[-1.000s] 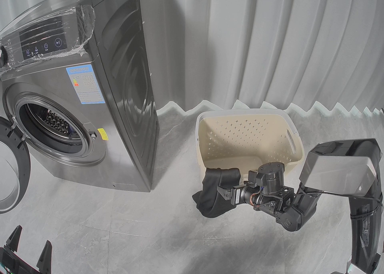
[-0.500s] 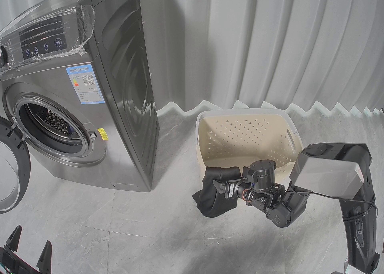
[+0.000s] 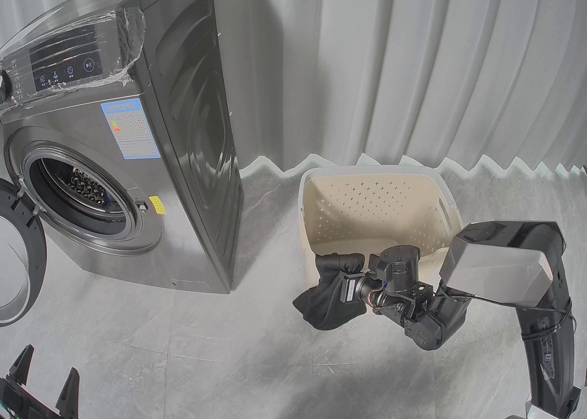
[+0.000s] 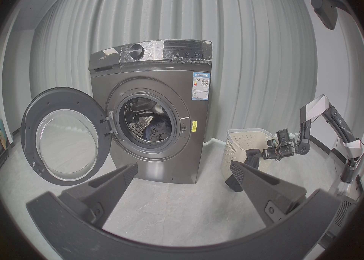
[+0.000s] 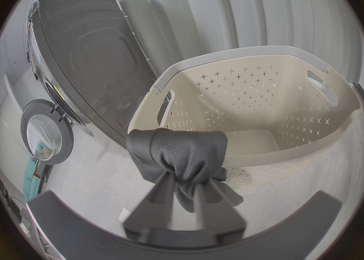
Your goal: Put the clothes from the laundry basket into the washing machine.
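A dark grey garment hangs over the front rim of the cream laundry basket, draping down its outside wall. My right gripper is shut on the garment at the basket's rim. The grey washing machine stands to the left with its round door swung open, and some clothes lie in the drum. My left gripper is open and holds nothing, held well above the floor in front of the machine; its fingertips show at the lower left corner.
White curtains hang behind the machine and basket. Grey tiled floor lies open between the machine and the basket. The basket's inside looks bare apart from the garment on its rim.
My right gripper has closed onto the dark garment and bunched its upper part at the basket's rim; the arm shifted slightly left. The left gripper has not moved.
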`<state>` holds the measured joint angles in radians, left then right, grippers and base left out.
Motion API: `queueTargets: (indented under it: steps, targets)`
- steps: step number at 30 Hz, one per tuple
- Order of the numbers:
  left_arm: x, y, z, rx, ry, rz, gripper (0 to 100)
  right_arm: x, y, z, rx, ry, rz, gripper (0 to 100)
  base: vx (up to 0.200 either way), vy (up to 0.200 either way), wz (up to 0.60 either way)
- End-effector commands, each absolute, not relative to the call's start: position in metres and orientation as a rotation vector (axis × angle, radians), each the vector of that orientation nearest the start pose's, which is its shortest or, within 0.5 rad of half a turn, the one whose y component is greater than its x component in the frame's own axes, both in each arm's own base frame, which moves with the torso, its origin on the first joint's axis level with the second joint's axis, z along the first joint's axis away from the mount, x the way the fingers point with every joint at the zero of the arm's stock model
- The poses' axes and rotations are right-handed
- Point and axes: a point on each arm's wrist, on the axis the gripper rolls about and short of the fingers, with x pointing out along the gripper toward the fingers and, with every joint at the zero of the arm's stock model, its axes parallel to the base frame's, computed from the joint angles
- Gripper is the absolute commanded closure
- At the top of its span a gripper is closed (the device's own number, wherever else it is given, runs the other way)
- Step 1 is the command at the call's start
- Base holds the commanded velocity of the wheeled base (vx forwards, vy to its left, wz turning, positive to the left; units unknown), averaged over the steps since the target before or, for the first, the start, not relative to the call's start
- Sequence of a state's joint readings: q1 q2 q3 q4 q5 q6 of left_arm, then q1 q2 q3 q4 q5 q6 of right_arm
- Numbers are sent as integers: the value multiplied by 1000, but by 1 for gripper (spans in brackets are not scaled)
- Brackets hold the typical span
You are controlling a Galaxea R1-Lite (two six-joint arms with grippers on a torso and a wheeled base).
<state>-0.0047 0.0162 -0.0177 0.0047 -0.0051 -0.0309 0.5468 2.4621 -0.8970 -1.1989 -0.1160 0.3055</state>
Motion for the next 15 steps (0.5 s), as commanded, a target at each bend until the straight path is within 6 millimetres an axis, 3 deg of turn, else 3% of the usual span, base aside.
queueTargets:
  steps: [1,6,15]
  targets:
    - [-23,0,76,-32,3,-11,0,346,209,-19,185,398,372,100,0,0,0]
    - [-23,0,76,-32,3,-9,0,338,202,-16,181,404,365,100,0,0,0]
    - [-23,0,76,-32,5,-11,0,320,187,30,202,318,372,100,0,0,0]
